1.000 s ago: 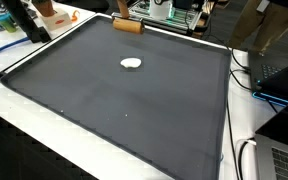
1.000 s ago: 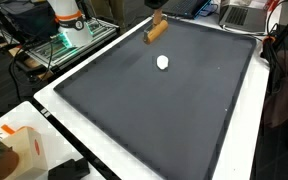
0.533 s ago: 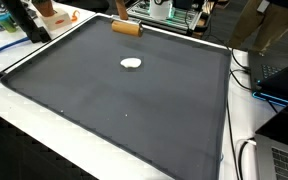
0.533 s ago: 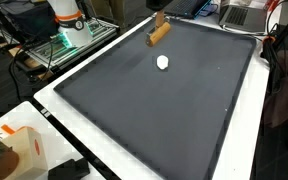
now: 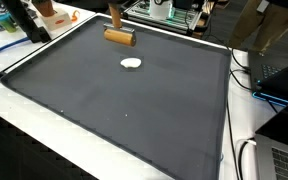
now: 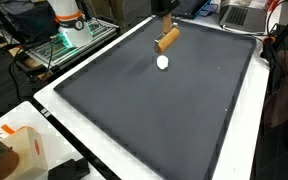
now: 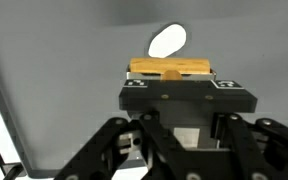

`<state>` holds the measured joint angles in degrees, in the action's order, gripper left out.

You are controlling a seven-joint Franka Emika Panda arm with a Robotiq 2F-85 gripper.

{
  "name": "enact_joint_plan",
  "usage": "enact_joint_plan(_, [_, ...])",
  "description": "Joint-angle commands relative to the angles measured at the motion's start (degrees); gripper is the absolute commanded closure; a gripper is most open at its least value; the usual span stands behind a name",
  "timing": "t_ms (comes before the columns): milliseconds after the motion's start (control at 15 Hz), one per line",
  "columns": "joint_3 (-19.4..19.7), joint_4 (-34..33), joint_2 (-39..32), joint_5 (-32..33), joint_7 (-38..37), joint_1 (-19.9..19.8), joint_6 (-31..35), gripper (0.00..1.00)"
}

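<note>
Since a second ago the wooden roller [image 5: 120, 37] has come in from the far edge of the dark mat [image 5: 104, 110] and now sits nearer the small white piece [image 5: 132, 64]. That piece has not stirred. The pincer [image 7: 172, 76] is pinching the roller's handle. In the wrist view the roller lies crosswise ahead of the two fingers, which press on its handle, and its top edge stands just proud of them.

To my eye the step in hand is a carry across the mat, and doing it well means keeping the pinch steady. The hold is on the roller's handle, so it could swing, and any slackening would let it slip. I would keep the wrist level and travel slowly. I would also keep the roller above the mat rather than dragging it, since a dragged end could twist it in the grip. The white piece lies just ahead in the wrist view [image 7: 166, 40] — likely where the roller is bound, as it looks like soft dough to be flattened.

The roller's cylinder is short and pale orange-brown with squared ends, plain timber by the look of it. In an exterior view [image 6: 167, 40] it hangs aslant under the arm. It clears the mat. The mat covers most of the white table [image 6: 79, 135].
</note>
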<state>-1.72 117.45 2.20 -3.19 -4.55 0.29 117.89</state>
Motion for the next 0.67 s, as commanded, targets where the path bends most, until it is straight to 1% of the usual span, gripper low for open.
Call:
enact_joint_plan(0, [0.36, 4.47, 3.59, -1.05, -0.67, 0.16, 3.66, 0.77])
enact_joint_plan(67, [0.39, 4.65, 3.73, -1.39, -0.83, 0.15, 3.86, 0.77])
enact_joint_plan(133, [0.25, 1.91, 1.14, -0.04, -0.27, 0.23, 2.1, 0.77])
enact_joint_plan(200, [0.25, 2.02, 1.21, 0.01, -0.32, 0.24, 2.16, 0.52])
enact_joint_plan(267, [0.24, 2.01, 1.08, 0.01, -0.32, 0.25, 2.16, 0.52])
enact_joint_plan(333, [0.24, 2.0, 0.93, 0.01, -0.32, 0.26, 2.16, 0.77])
enact_joint_plan(600, [1.04, 6.71, 4.2, -1.99, 2.04, -0.25, 6.97, 0.77])
